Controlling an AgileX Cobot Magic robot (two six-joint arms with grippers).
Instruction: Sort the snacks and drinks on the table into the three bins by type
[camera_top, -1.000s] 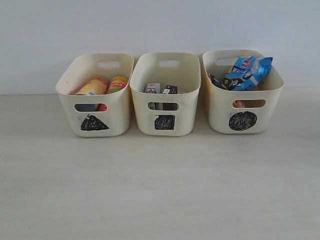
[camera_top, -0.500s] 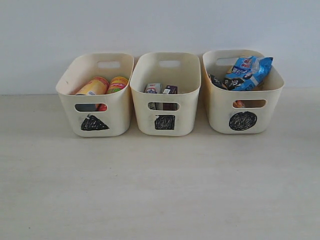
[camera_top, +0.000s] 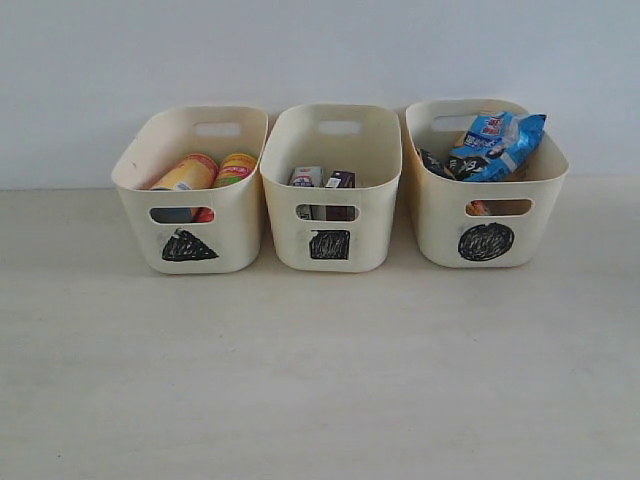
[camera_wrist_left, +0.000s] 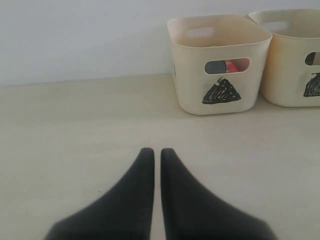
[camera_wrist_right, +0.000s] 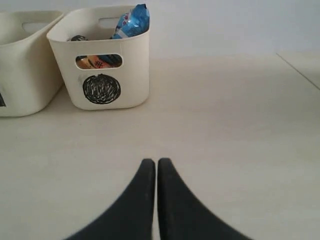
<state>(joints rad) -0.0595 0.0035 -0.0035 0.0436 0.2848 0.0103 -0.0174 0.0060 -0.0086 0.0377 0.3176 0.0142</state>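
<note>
Three cream bins stand in a row at the back of the table. The triangle bin (camera_top: 192, 245) on the left holds the yellow-orange chip tube (camera_top: 185, 174) and the pink one (camera_top: 235, 168). The square bin (camera_top: 330, 240) in the middle holds the blue-and-white carton (camera_top: 305, 177) and the dark purple carton (camera_top: 341, 180). The circle bin (camera_top: 487, 240) on the right holds the blue-white-black bag (camera_top: 495, 145); the orange-black bag (camera_wrist_right: 92, 62) shows through its handle slot. My left gripper (camera_wrist_left: 157, 151) is shut and empty, well short of the triangle bin (camera_wrist_left: 220, 90). My right gripper (camera_wrist_right: 156, 162) is shut and empty, short of the circle bin (camera_wrist_right: 102, 90).
A pale wall rises right behind the bins. Bare light wooden table (camera_top: 320, 370) stretches in front of them. Neither arm shows in the exterior view. A seam or table edge (camera_wrist_right: 297, 70) runs at one side of the right wrist view.
</note>
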